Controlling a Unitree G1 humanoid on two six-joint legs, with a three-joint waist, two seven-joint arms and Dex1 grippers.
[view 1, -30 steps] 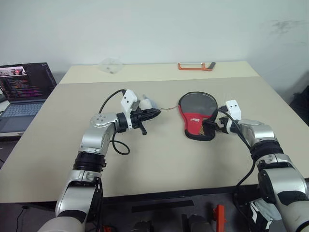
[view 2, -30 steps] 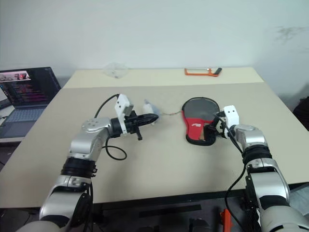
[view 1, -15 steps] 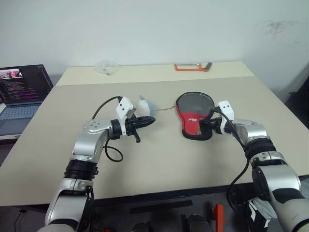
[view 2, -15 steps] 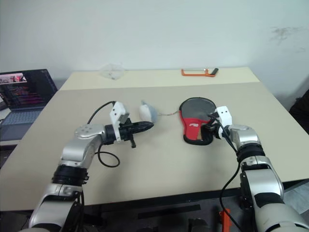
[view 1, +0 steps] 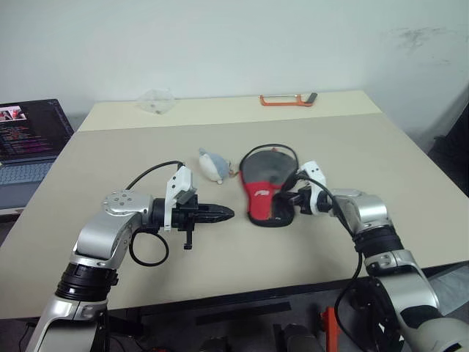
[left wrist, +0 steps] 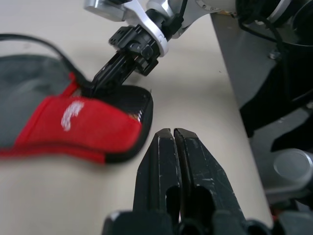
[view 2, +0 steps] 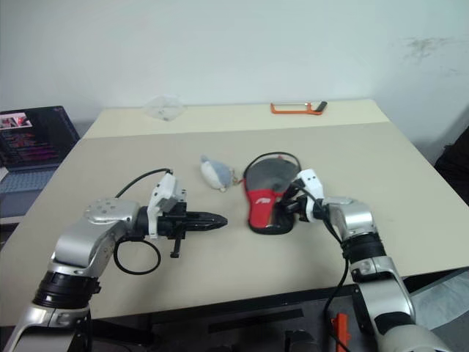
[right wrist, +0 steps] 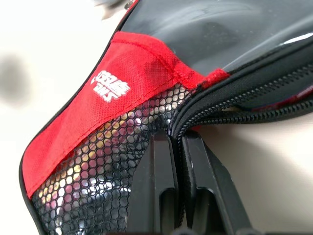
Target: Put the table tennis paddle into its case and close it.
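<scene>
Black fabric of the case (view 1: 265, 192) is lying on the table (view 1: 366, 147), and from the head views my right gripper (view 1: 287, 207) is meeting its narrow end while my left gripper (view 1: 220, 214) is hovering just beside it, fingers pressed together on nothing.

Left wrist view: my left fingers (left wrist: 171, 161) are pointing past the red panel.

Right wrist view: my right fingers (right wrist: 164, 196) are pinching the case's zipper edge (right wrist: 230, 105), with the seam gaping. I am judging two risks: the thin hold slipping, and the unanchored case sliding under pull. The table tennis paddle is sitting inside the case.
</scene>
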